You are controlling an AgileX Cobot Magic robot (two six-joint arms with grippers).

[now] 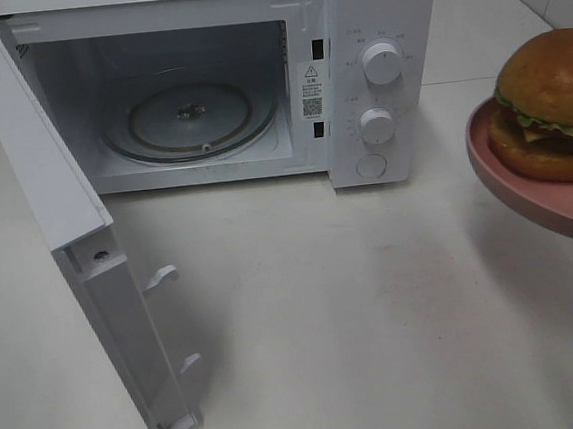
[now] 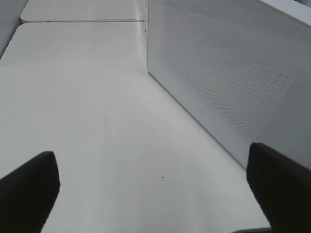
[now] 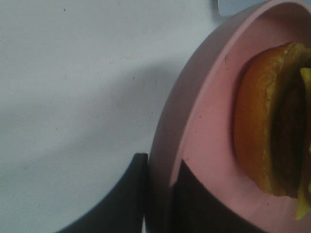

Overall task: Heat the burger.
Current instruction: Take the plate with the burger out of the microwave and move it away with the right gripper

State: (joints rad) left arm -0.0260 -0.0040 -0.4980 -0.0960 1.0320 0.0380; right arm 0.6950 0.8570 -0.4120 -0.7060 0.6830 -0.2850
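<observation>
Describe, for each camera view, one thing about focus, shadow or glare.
Exterior high: sharp, with a soft shadow under the white microwave's open door. Left wrist: the dark fingers of the left tool are blurred. Right wrist: the golden-brown burger and round pink plate are out of focus; the plate shadows the table.

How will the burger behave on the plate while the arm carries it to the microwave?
The burger sits loose on the pink plate, gripped only at its rim, so it may slide. Tall and stacked, it could topple if tilted.

Microwave cavity unobstructed; open door flanks left
</observation>
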